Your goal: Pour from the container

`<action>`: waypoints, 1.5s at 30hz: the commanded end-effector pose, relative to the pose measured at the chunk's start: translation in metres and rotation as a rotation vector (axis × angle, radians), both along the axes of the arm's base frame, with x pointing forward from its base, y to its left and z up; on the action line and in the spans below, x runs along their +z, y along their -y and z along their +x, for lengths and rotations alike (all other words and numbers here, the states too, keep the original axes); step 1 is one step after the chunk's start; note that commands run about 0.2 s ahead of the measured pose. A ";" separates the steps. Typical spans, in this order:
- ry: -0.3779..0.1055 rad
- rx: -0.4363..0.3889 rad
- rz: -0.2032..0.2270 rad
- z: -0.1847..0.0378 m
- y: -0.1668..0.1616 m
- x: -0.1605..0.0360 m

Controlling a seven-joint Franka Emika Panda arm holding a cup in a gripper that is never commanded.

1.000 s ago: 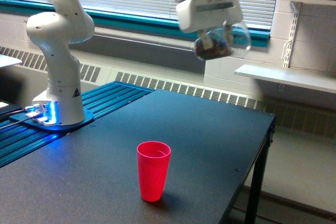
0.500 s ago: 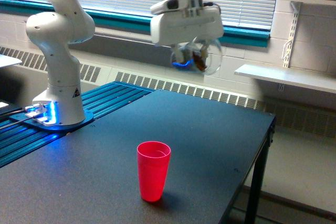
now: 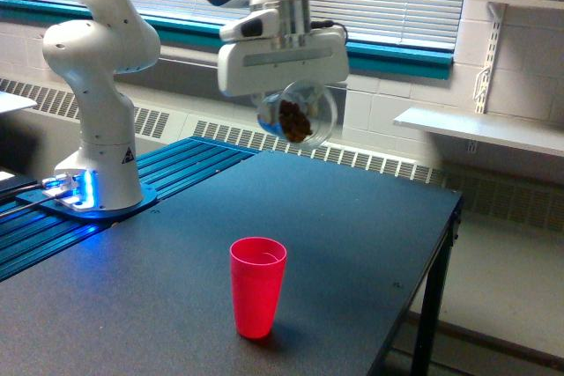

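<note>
The container point(image 3: 302, 115), a clear rounded plastic cup with brown pieces inside, hangs tipped on its side under the white gripper point(image 3: 286, 103). The gripper is shut on it. It is in the air above the far part of the black table point(image 3: 352, 217). An opaque red cup point(image 3: 257, 286) stands upright on the table, well below the container and nearer the front. Its mouth is open and shows nothing inside from here.
The arm's white base point(image 3: 99, 160) stands on a blue ribbed platform at the exterior view's left. The table's edge runs down the exterior view's right. A white shelf point(image 3: 480, 128) is on the wall right of the window, and a radiator lines the back wall under the window.
The gripper and the container have swung toward the exterior view's left and a little lower, from the upper right to above the table's far middle. The red cup has stayed put.
</note>
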State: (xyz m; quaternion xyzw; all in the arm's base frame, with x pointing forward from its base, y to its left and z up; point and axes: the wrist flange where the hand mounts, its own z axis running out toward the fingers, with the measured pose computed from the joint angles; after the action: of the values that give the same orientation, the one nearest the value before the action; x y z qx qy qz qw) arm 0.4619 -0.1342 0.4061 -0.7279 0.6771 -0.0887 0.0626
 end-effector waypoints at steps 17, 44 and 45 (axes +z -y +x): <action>-0.061 -0.020 0.079 -0.022 0.039 -0.039; -0.131 -0.061 0.138 -0.014 0.065 -0.081; -0.134 -0.064 0.138 -0.013 0.066 -0.082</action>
State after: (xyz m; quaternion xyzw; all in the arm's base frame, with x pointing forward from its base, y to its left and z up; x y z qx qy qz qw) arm 0.4449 -0.1937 0.3221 -0.7053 0.7060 0.0049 0.0644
